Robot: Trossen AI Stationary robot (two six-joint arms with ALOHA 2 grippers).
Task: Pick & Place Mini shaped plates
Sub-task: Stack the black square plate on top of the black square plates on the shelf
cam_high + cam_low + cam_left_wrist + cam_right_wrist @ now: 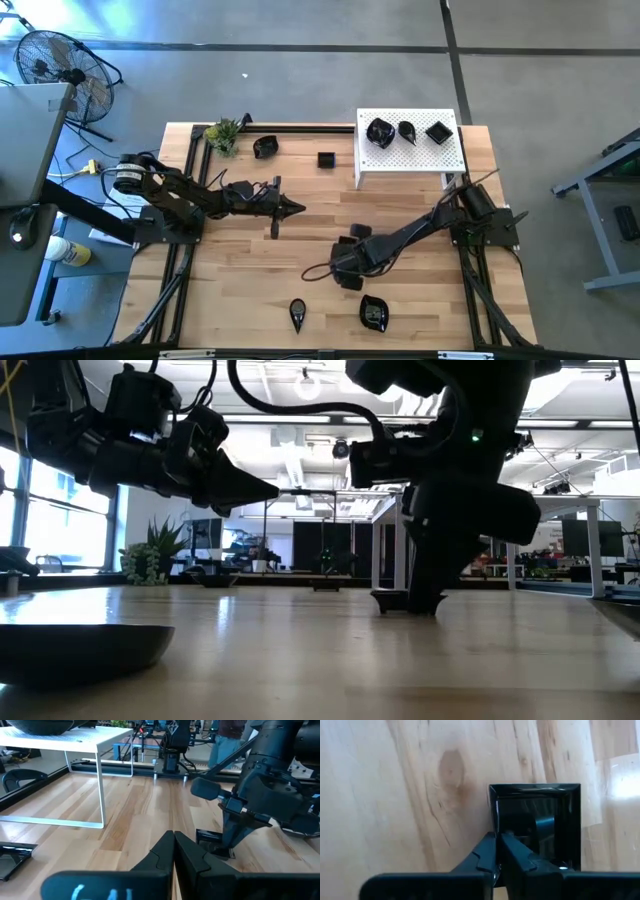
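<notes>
Four cameras are covering one desk (300, 250).
Overhead is looking straight down; low is looking level across; the right wrist camera is sitting close to the square plate (540, 820); the left one is looking across at the right arm.

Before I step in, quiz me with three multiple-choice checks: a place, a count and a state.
1. The square plate at the right gripper lies:
A on the white platform
B on the wooden table
C beside the plant

2. Black plates on the white platform:
A one
B three
C five

3. The left gripper is:
A shut, empty, above the table
B open over a plate
C holding a plate

Answers:
1 B: the right wrist view shows wood grain all around the plate.
2 B: the high view shows three in a row on the platform.
3 A: its fingers meet with nothing between them, and the low view shows it clear of the table.
</notes>
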